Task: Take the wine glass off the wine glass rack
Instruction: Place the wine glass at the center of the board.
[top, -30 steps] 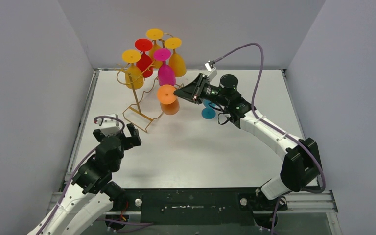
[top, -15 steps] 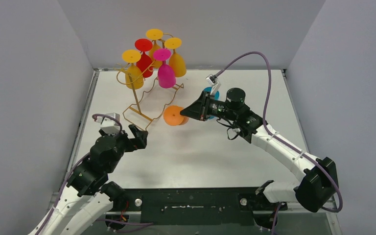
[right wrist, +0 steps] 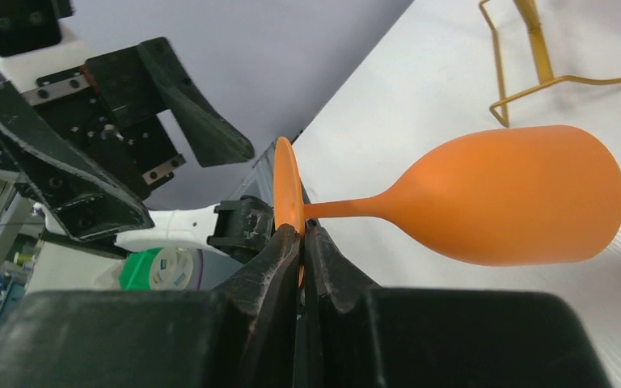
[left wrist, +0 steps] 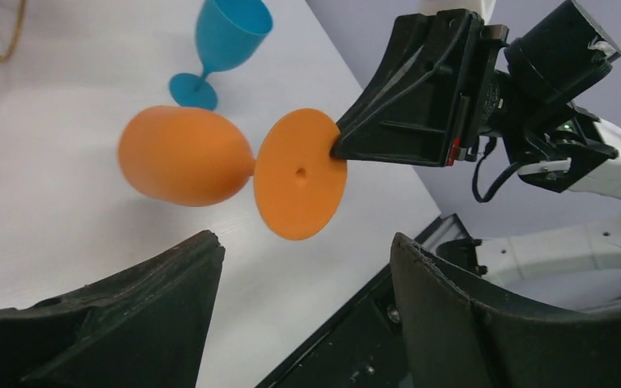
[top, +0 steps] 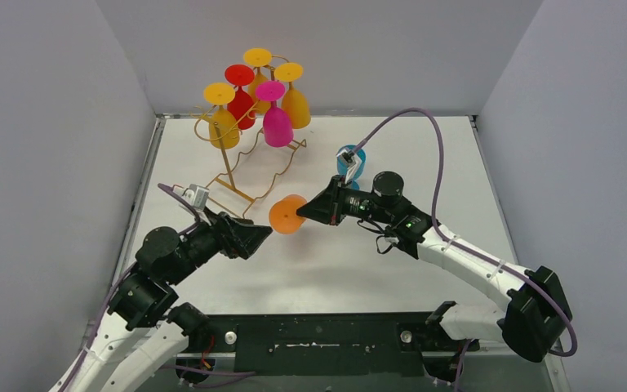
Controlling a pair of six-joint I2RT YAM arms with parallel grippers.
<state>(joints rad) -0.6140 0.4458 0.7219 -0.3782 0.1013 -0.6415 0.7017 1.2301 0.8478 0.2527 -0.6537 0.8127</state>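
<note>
Right hand (right wrist: 301,233) pinches the orange wine glass (right wrist: 501,198) by its foot, stem lying sideways; left hand (left wrist: 305,246) gapes wide, facing that foot.

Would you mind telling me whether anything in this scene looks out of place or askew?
Only the orange wine glass: it is turned sideways, off the wine glass rack, held only by the rim of its foot in the shut right gripper. The blue glass stands upright.
</note>
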